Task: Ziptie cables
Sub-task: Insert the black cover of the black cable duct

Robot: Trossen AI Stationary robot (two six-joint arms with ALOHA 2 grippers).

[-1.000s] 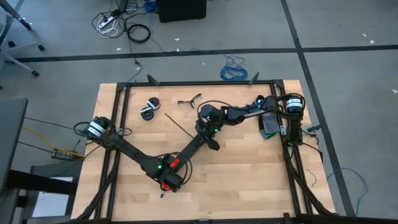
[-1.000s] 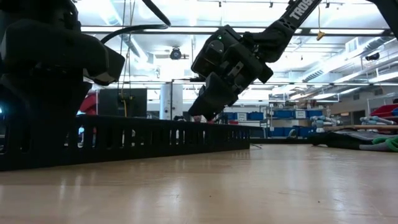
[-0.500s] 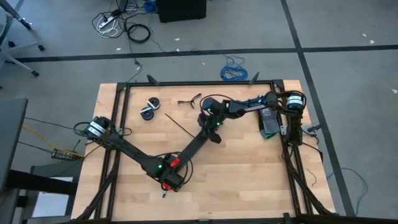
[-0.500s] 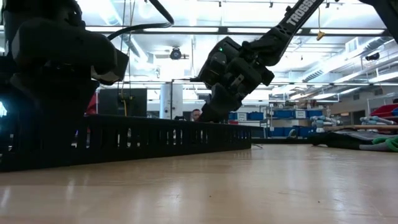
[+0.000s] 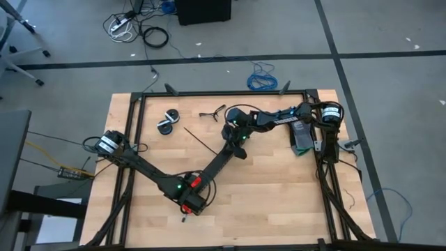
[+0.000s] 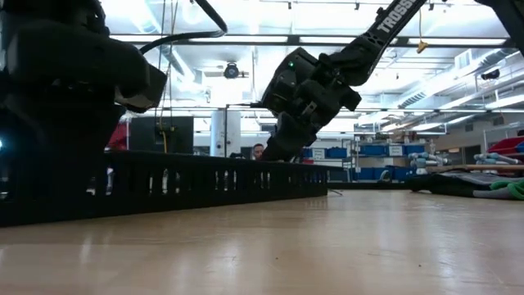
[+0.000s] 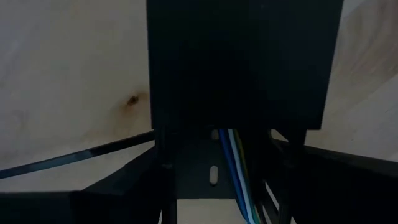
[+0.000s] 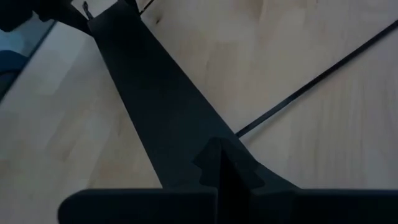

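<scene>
The right gripper (image 5: 239, 148) was the nearer arm to the ziptie (image 5: 199, 139). Its jaws were pressed together, empty, poised over the far end of the long black channel (image 5: 216, 167). The ziptie lay flat on the tabletop (image 5: 279, 195) just beside them, toward the left edge. It was a needle-thin, straight black strip, slanting from the far-left corner in toward the channel. The left gripper (image 5: 189, 202), near the front edge, had its jaws astride the channel's other end, apparently clamping it. Blue, white and green wires (image 7: 238, 180) ran inside the channel.
</scene>
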